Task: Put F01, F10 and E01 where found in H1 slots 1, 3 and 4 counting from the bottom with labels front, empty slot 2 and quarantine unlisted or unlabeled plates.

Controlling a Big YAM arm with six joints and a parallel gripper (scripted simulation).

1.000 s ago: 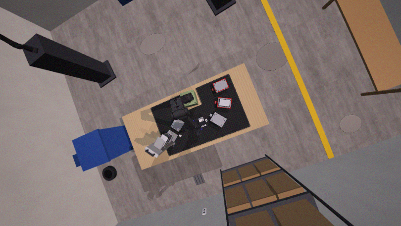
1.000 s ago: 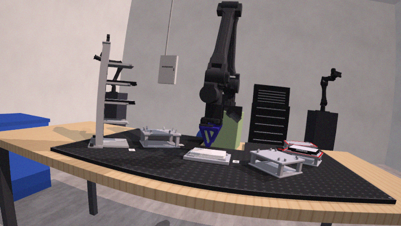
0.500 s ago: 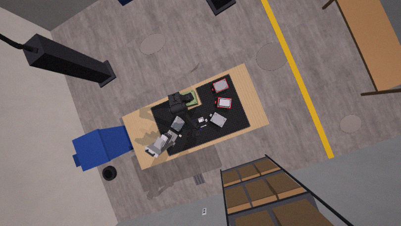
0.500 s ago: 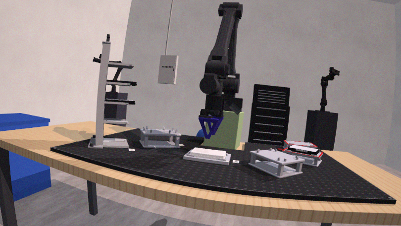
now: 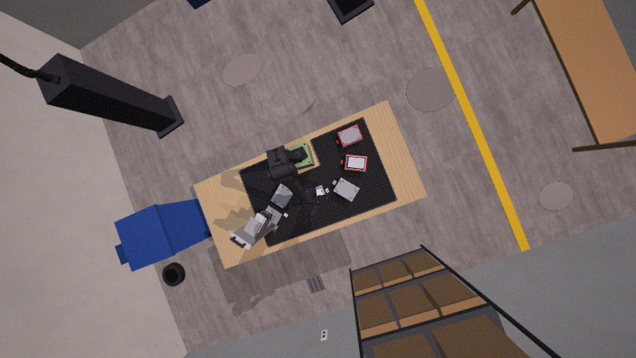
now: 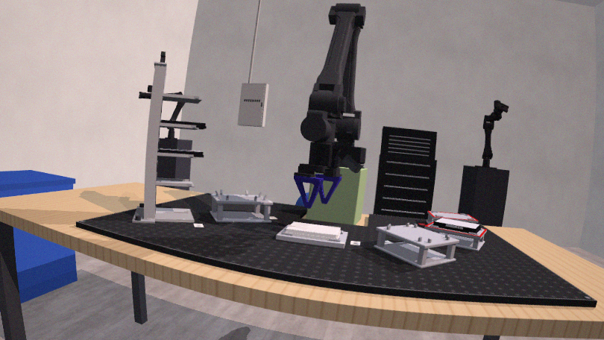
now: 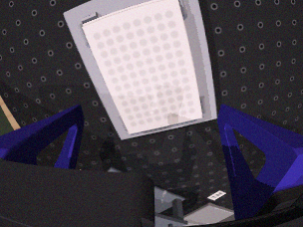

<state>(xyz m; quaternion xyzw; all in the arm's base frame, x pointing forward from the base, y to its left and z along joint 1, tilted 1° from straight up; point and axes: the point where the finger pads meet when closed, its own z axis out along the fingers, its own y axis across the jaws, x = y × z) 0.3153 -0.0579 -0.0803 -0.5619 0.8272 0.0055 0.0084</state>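
A white well plate [image 7: 146, 65] [image 6: 312, 231] lies flat on the grey recovery nest N6, in the middle of the black mat. My gripper [image 6: 318, 194] hangs open and empty some way above and behind the plate; its blue fingers stand wide on either side of the near end. The plate hotel H1 [image 6: 165, 143] stands at the mat's left end [image 5: 255, 226]. I cannot make out plates or labels on its shelves.
An empty grey nest [image 6: 241, 203] stands beside the hotel. Another empty raised nest [image 6: 416, 244] stands right of N6. Two red-edged quarantine nests [image 5: 349, 135] [image 5: 356, 162] are at the far right; the nearer one holds a plate [image 6: 458, 224]. A green arm base [image 6: 344, 198] is behind.
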